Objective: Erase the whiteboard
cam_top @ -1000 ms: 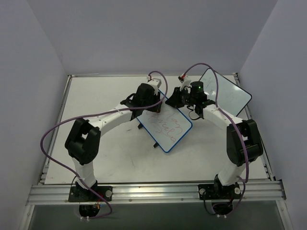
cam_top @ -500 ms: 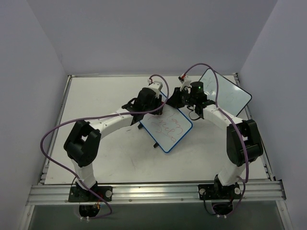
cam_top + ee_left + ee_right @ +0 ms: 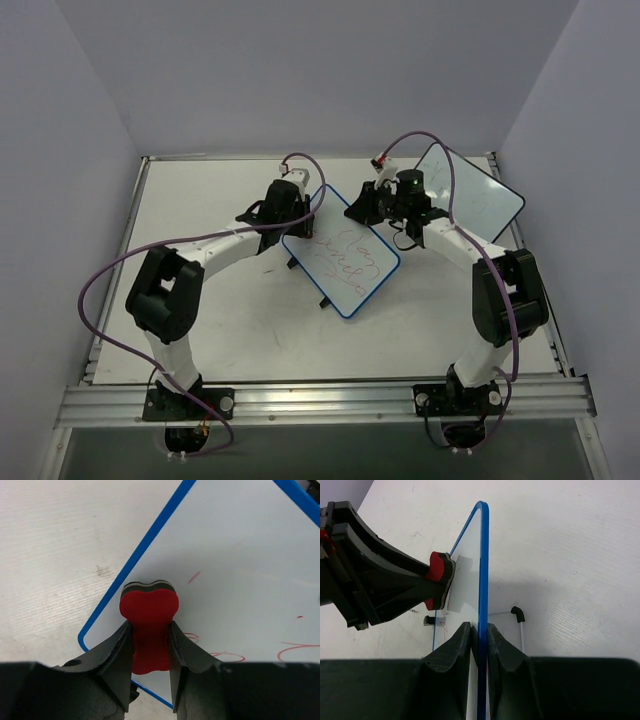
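Observation:
A blue-framed whiteboard [image 3: 347, 263] with red scribbles stands tilted at the table's middle. My left gripper [image 3: 292, 220] is at its far left corner, shut on a red eraser [image 3: 149, 611] with a dark felt face. The eraser presses on the board's surface [image 3: 240, 565] just inside the blue frame, and red marks lie to the right of it. My right gripper [image 3: 363, 208] is shut on the board's blue top edge [image 3: 481, 580]. In the right wrist view the eraser [image 3: 439, 569], but not the left gripper's fingers [image 3: 385, 587], touches the board's face.
A second whiteboard [image 3: 472, 197] lies at the back right, under the right arm's cable. The board's wire stand leg [image 3: 521, 625] with a black tip rests on the table behind it. The walls stand close on both sides.
My left gripper has swept the eraser left across the board's top, from its middle to the far left corner. The right gripper has held the board still.

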`<state>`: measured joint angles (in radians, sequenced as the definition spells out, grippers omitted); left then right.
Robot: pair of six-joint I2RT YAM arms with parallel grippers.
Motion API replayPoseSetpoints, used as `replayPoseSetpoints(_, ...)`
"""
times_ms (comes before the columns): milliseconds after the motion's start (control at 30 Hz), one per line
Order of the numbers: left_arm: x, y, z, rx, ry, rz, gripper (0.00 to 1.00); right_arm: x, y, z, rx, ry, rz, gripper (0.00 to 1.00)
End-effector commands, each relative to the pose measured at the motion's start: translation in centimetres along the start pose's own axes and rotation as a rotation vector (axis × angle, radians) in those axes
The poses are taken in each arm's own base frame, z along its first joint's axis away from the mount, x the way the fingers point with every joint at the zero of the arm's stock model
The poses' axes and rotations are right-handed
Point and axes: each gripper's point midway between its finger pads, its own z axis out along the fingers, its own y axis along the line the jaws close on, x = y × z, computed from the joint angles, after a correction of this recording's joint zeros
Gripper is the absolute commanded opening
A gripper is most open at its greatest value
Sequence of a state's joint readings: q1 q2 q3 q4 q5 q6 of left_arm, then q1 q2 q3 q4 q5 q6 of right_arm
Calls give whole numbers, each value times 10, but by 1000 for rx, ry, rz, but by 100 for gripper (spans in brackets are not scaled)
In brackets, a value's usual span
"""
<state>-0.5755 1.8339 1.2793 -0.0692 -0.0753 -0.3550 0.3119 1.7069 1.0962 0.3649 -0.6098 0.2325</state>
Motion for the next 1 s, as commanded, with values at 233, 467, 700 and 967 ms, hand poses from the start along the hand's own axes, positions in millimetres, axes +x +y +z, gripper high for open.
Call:
replayPoseSetpoints(233, -27, -5, 8, 2, -5, -2, 2, -3, 24, 0, -62, 8, -77, 0)
replayPoseSetpoints(467, -34, -41, -1, 72, -31, 55, 2, -2, 24, 0, -64, 8, -76, 0)
replayPoseSetpoints(700, -31, -59, -6, 78, -36, 71, 2, -2, 24, 1, -64, 8, -76, 0)
replayPoseSetpoints(967, -18, -4, 9, -44, 5, -42, 2, -2, 24, 0, -65, 11, -79, 0)
